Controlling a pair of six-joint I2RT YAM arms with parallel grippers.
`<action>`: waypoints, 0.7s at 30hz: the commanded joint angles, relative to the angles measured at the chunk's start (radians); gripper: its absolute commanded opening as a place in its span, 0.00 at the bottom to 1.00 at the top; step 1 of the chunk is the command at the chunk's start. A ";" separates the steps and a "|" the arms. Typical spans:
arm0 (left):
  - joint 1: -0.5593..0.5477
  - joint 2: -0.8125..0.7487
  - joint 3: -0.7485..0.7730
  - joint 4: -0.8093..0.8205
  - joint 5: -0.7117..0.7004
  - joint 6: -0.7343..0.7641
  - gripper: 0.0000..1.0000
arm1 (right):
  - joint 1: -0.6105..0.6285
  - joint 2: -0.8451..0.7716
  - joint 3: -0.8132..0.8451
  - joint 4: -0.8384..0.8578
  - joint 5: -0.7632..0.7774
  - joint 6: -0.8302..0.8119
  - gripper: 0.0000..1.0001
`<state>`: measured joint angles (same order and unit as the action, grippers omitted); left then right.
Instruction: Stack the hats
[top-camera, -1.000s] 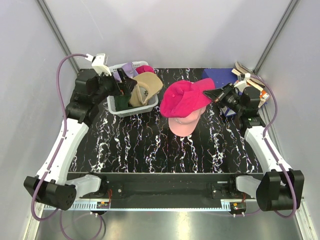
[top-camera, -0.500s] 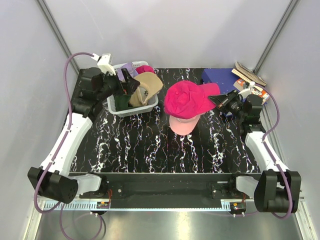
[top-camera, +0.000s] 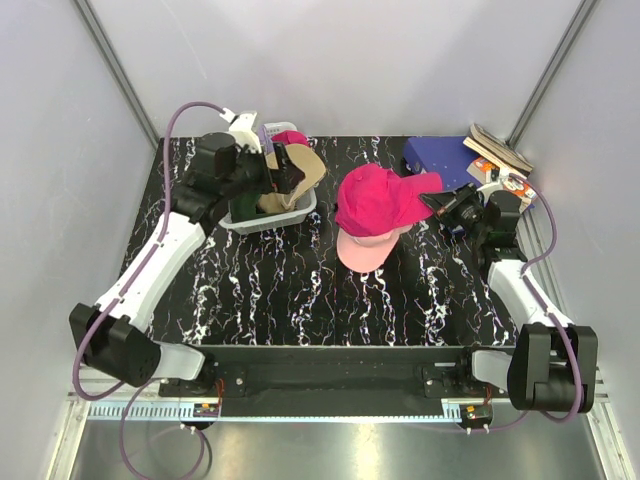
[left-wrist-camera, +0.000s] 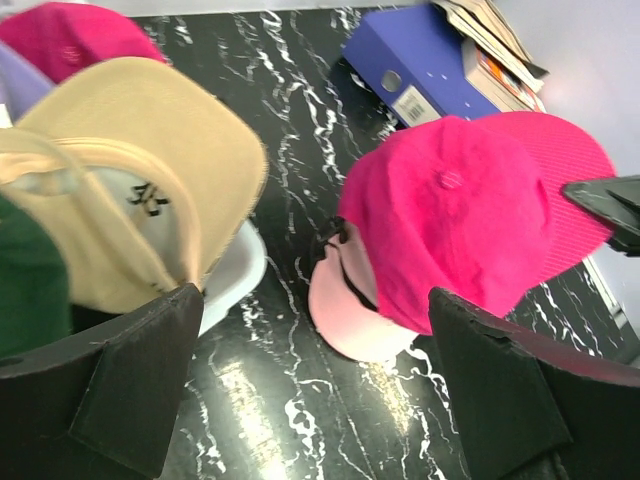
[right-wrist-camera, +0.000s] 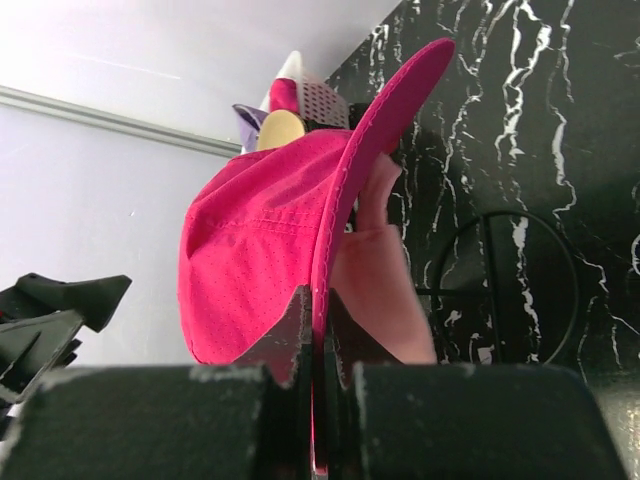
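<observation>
At table centre, top view: magenta cap over light pink cap, its brim pinched by the right gripper. Left wrist view: left gripper spread wide, empty (beside the far-left basket); tan cap inside. Right wrist view: jaws clamped on the magenta brim.

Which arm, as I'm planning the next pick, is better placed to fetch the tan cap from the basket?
Left. The left gripper hangs open next to the tan cap at the basket. The right gripper is shut on the magenta cap by its brim, holding it over the pink cap.
</observation>
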<state>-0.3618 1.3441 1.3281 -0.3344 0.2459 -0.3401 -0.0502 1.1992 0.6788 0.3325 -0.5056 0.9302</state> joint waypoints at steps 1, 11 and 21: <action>-0.037 0.036 0.069 0.078 0.007 0.006 0.99 | -0.014 0.023 -0.033 0.008 0.049 -0.062 0.00; -0.071 0.098 0.109 0.087 0.015 -0.002 0.99 | -0.014 0.049 -0.084 -0.067 0.111 -0.182 0.00; -0.078 0.133 0.129 0.090 0.012 -0.010 0.99 | -0.014 0.155 -0.067 -0.148 0.191 -0.264 0.00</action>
<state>-0.4355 1.4689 1.4082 -0.2939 0.2466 -0.3416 -0.0551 1.2907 0.6304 0.3466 -0.4641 0.7971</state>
